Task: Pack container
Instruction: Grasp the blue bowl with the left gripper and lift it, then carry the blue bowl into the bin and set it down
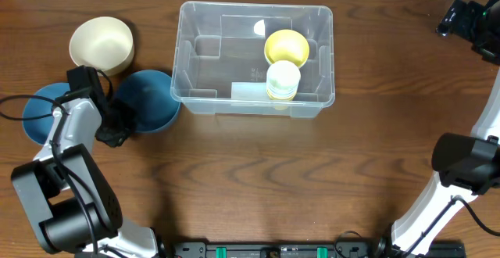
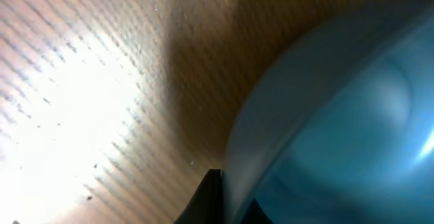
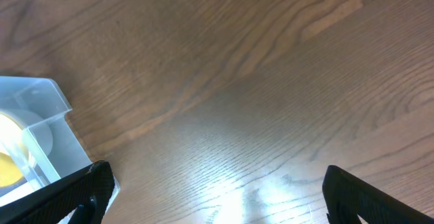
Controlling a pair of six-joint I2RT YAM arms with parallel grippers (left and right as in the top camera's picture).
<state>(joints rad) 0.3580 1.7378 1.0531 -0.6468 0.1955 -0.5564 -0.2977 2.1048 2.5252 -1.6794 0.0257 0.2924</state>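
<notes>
Overhead, a wooden table carries all items, listed here from left to right.

At the left edge lies a blue bowl, partly hidden by the left arm. A cream bowl sits farther back, just beyond it. A second blue bowl lies right of both.

The left gripper is at this second bowl's left rim. In the left wrist view a dark fingertip shows on each side of the bowl's edge, the rest being out of frame. It cannot be told whether this claw is spread or pinching the rim.

The container stands at the centre of the table, towards the far side, upright and open at the top. Its near-left corner is close to the second blue bowl.

Inside it, in the right half, a yellow bowl rests towards the far wall. A pale cup sits just nearer, touching or overlapping the yellow bowl's rim. The left half of the floor shows only the moulded ribs.

The right arm rises from the near-right edge. The right gripper is held at the far-right corner, well apart from the container. In the right wrist view its fingers are spread wide over bare wood, with nothing between them, and one container corner shows at the left edge.
</notes>
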